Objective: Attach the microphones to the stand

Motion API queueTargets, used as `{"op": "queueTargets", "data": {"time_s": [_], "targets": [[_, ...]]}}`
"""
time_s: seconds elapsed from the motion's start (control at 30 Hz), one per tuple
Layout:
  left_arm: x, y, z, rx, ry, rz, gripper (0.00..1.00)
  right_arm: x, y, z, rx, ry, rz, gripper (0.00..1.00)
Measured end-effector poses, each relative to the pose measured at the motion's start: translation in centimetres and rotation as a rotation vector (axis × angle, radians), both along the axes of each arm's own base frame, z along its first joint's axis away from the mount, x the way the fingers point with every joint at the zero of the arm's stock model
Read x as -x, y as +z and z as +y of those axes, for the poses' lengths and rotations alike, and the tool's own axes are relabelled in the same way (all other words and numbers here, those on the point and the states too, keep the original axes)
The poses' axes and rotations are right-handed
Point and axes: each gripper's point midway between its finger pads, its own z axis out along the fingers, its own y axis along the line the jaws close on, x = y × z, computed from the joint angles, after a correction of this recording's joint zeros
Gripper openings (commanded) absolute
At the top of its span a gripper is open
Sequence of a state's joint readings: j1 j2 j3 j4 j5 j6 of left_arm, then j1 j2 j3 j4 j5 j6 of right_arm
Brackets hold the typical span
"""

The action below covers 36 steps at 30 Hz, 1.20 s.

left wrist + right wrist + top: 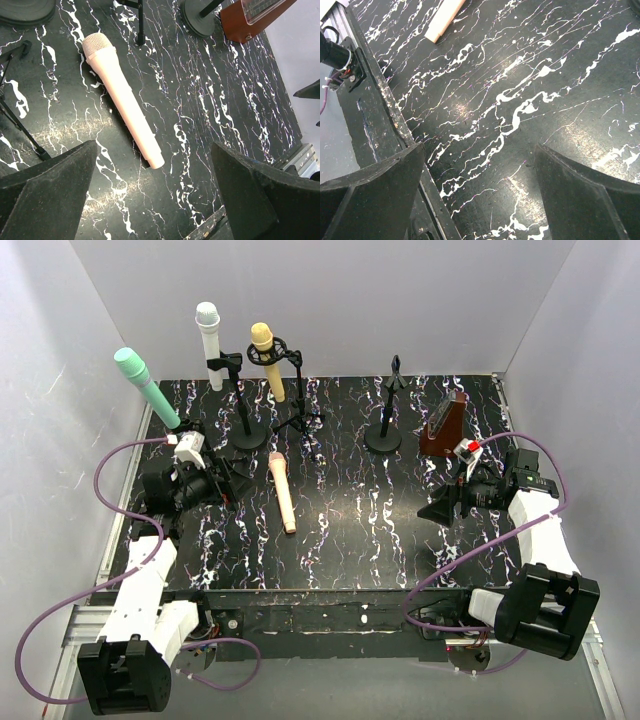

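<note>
A peach-pink microphone [282,490] lies flat on the black marbled table [350,530], head toward the back; it also shows in the left wrist view [122,100]. The mint green microphone [145,385], the white microphone [210,345] and the yellow microphone [268,360] sit in stands at the back left. One stand [385,405] at the back middle is empty. My left gripper [232,490] is open and empty just left of the pink microphone [155,195]. My right gripper [435,508] is open and empty over bare table at the right [480,190].
A brown metronome [442,425] stands at the back right, next to the empty stand's round base [197,17]. A tripod leg [20,125] runs close to my left gripper. The table's front edge [380,110] lies in front of my right gripper. White walls enclose the table.
</note>
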State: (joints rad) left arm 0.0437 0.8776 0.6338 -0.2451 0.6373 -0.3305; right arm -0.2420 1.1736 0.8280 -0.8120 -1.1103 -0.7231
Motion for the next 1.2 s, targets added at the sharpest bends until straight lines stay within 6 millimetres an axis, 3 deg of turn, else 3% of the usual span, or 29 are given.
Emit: {"op": "queueTargets", "data": {"time_s": [1.2], "targets": [[-0.14, 0.15, -0.09, 0.005, -0.004, -0.007, 0.98, 0.02, -0.39, -0.14, 0.000, -0.003, 0.007, 0.98]]}}
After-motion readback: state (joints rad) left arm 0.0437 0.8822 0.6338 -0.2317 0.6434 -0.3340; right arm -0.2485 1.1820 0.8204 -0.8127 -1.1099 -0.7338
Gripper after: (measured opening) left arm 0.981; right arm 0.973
